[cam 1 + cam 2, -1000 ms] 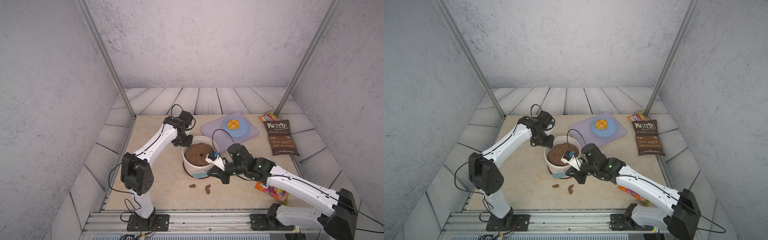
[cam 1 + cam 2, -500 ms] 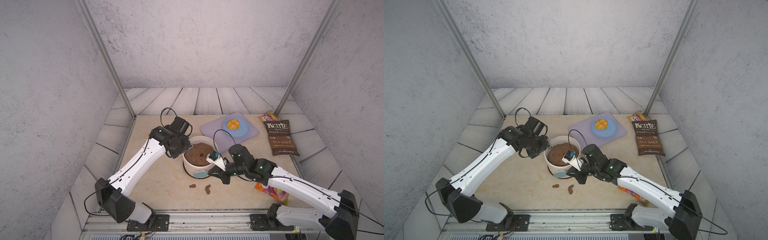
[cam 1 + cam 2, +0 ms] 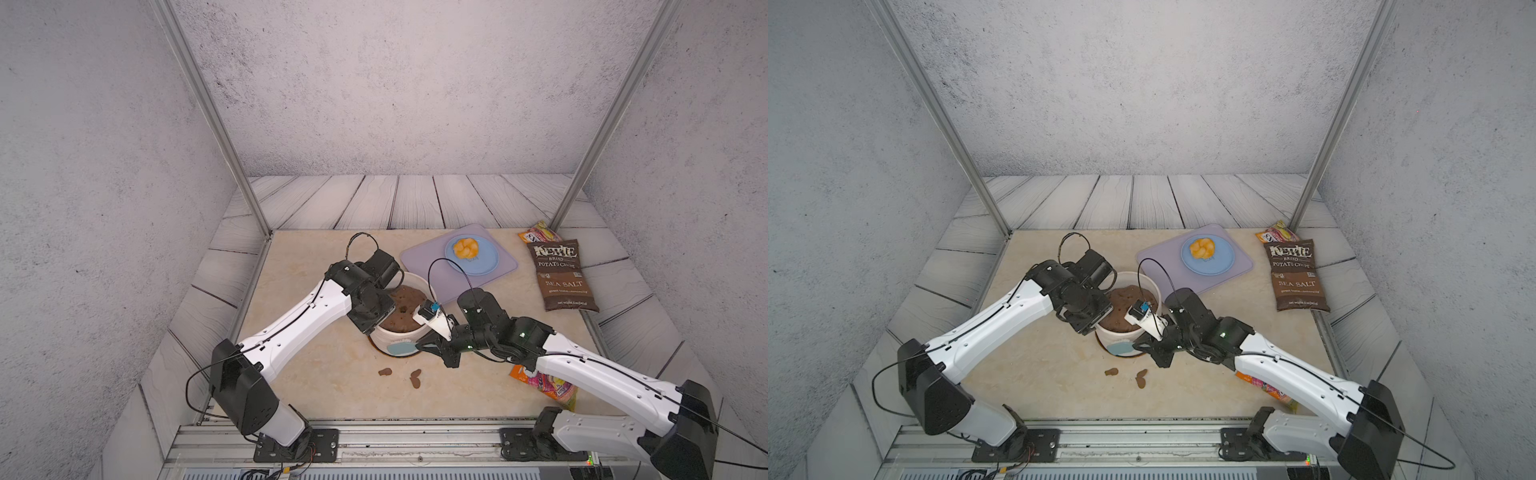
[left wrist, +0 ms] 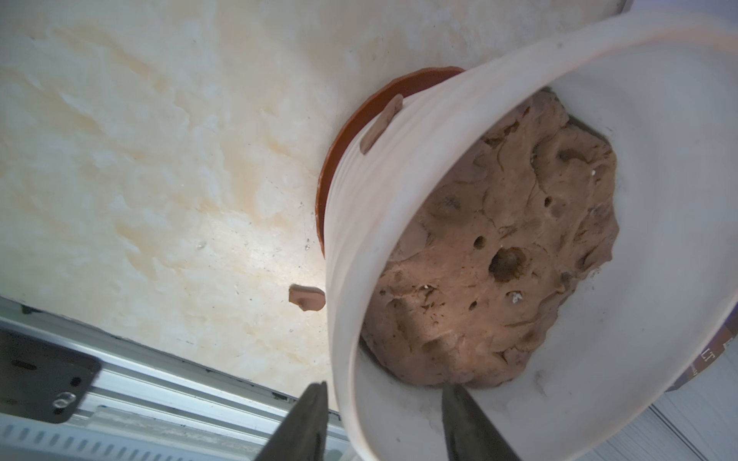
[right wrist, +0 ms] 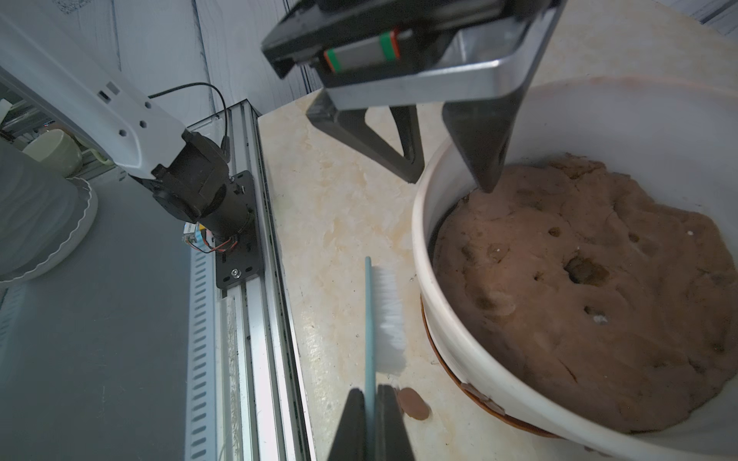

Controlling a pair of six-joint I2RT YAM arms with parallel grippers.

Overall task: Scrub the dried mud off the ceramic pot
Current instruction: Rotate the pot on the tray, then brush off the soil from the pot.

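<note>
The cream ceramic pot point(image 3: 1142, 276) stands mid-table on a brown saucer point(image 4: 351, 131), full of a brown soil mound point(image 3: 405, 311). One patch of dried mud point(image 4: 379, 123) clings to its ribbed wall. Loose flakes point(image 3: 385, 371) lie on the table in front of it, one beside the brush point(image 5: 413, 403). My left gripper point(image 4: 383, 403) is open and straddles the pot's left rim, one finger point(image 5: 487, 175) inside above the soil and one outside. My right gripper point(image 5: 370, 389) is shut on a teal brush point(image 5: 383, 319) with white bristles, held low beside the pot's front wall.
A blue plate point(image 3: 484, 262) with an orange food item sits on a lavender mat point(image 3: 419, 262) behind the pot. A brown chip bag point(image 3: 561, 276) lies at the right, with a small packet point(image 3: 540, 235) behind it. A colourful snack packet point(image 3: 544, 384) lies under my right arm.
My left arm has swung forward from behind the pot and brought its gripper over the pot's left rim. The right gripper and brush have hardly moved.
</note>
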